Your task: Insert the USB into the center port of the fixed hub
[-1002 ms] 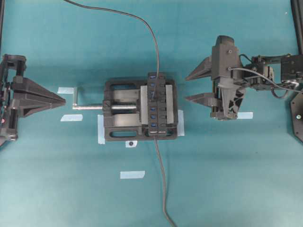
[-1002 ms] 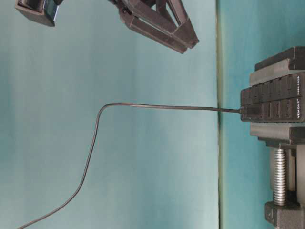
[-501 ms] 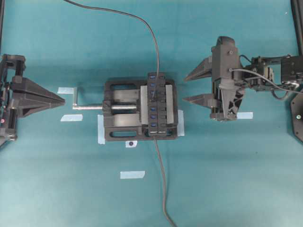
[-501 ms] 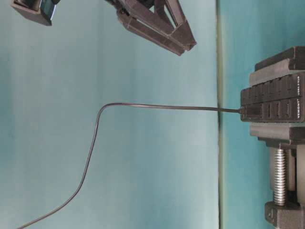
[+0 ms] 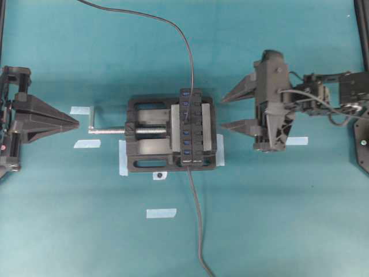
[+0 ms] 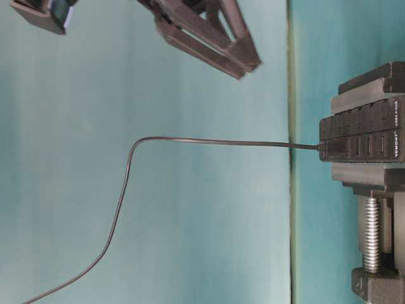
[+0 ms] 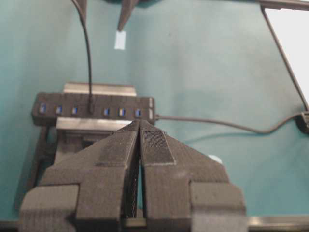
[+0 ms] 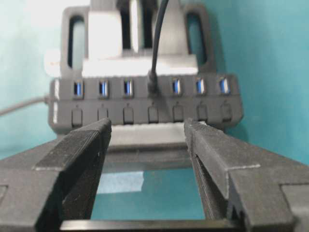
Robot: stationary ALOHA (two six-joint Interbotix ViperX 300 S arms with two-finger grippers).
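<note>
The fixed hub (image 5: 191, 128) is clamped in a black vise (image 5: 150, 135). The USB plug (image 5: 188, 115) sits in the center port, and its thin cable (image 5: 173, 26) runs off the far edge. In the right wrist view the plug (image 8: 152, 84) stands in the middle slot of the hub (image 8: 145, 116), with blue ports on either side. My right gripper (image 5: 222, 112) is open and empty just right of the hub, its fingers (image 8: 91, 137) short of the hub. My left gripper (image 5: 76, 122) is shut and empty, far left of the vise. The left wrist view shows its tips (image 7: 140, 123) together before the hub (image 7: 120, 102).
The vise's silver screw handle (image 5: 106, 130) points toward my left gripper. The hub's own fixed cable (image 5: 198, 231) trails to the near edge. Several blue tape pieces lie on the teal table, among them one on the left (image 5: 80, 109), one in front (image 5: 161, 213) and one on the right (image 5: 298, 140).
My right gripper has shifted a little toward the hub and stays open. The left gripper, plug, hub and vise have not moved.
</note>
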